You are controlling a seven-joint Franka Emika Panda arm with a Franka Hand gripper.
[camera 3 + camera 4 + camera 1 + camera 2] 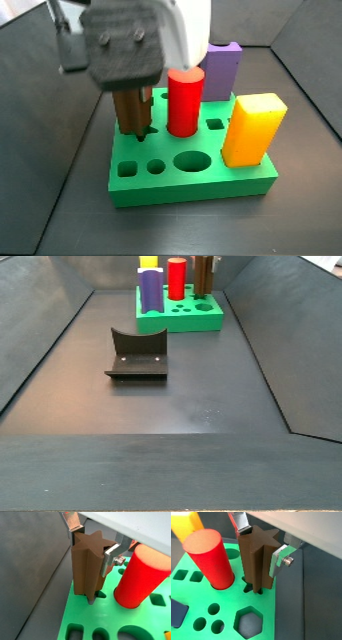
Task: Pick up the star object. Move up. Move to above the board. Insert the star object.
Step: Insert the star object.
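Observation:
My gripper [91, 542] is shut on the star object [87, 567], a tall dark-brown ridged peg held upright between the silver fingers [281, 557]. The peg's lower end is just over, but not lined up with, the star-shaped hole [256, 590] near the middle of one edge of the green board [87, 619]. In a side view the gripper [134, 100] hangs over the board [201, 188] with the peg [134, 115] beside the red cylinder. The peg [203, 274] and board [181, 322] also show far off in a side view.
A red cylinder [185, 100], a purple notched block [222, 65] and a yellow block [254, 130] stand in the board close to the peg. Several holes [249, 619] are open. The fixture [138, 354] stands on the dark floor, which has sloped walls.

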